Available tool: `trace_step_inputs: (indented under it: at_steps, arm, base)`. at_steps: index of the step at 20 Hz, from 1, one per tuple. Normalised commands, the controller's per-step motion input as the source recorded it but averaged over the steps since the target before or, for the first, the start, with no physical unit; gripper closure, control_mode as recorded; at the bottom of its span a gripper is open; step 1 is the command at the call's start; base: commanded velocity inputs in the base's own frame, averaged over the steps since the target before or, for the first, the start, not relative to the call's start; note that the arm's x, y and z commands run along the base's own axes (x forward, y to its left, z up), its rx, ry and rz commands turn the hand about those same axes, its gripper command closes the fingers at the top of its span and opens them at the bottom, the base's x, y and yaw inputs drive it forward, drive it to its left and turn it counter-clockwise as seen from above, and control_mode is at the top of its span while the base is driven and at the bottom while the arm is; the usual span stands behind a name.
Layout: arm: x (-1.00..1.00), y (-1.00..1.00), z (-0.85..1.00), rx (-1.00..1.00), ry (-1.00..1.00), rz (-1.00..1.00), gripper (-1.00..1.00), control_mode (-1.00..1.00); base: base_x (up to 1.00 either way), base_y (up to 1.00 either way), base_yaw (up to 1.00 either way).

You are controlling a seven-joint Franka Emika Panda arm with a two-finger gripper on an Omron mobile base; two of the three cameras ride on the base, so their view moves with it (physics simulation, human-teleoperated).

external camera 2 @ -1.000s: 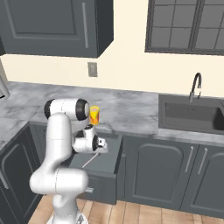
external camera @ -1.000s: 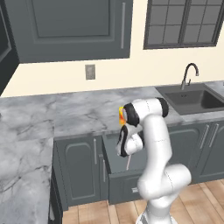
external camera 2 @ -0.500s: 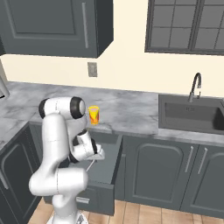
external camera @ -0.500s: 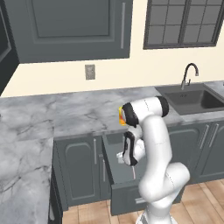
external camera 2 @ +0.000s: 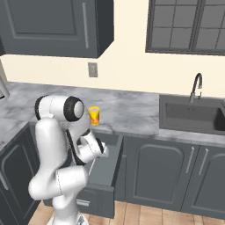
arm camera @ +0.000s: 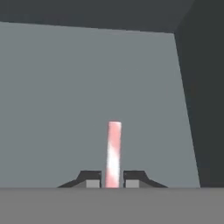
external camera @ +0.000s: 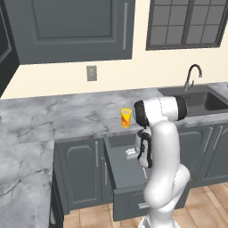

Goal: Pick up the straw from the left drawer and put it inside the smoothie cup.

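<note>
From the left base view we see our hand (external camera: 132, 153) lowered into the open, shallow dark grey left drawer (external camera: 122, 171), with the small yellow smoothie cup (external camera: 126, 117) on the marbled grey surface (external camera: 67, 118) behind. The right base view shows the cup (external camera 2: 94, 115) above the drawer (external camera 2: 105, 165). In the hand view, our fingers (arm camera: 91, 180) are closed on the thin pink-white straw (arm camera: 113, 153) over the drawer's grey floor.

At upper left of the left base view we see a dark grey wall cabinet (external camera: 75, 29) against a cream wall (external camera: 133, 73); a grey outlet plate (external camera: 91, 73) sits below it; at upper right, a dark-framed window (external camera: 189, 22); at centre, a marbled grey counter (external camera: 53, 118); at right, a sink (external camera: 209, 100) with a curved faucet (external camera: 192, 75); along the bottom, a wooden floor (external camera: 89, 216).
</note>
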Motion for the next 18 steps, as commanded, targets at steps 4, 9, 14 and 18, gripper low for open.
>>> trace_step_inputs:
  at_steps: [4,9,14,18]
  arm:
    - [-0.31,-0.01,0.95,0.06,-0.36,0.0,1.0,-1.0]
    - [-0.08,0.0,0.96,0.01,-0.29,0.0,1.0,-1.0]
    - [0.0,0.0,0.95,0.0,-0.29,0.0,1.0,-1.0]
    - [0.0,0.01,0.9,0.0,-0.29,0.0,1.0,-1.0]
  base:
    - [0.0,0.0,0.0]
    - [0.0,0.0,0.0]
    - [0.0,0.0,0.0]
    - [0.0,0.0,0.0]
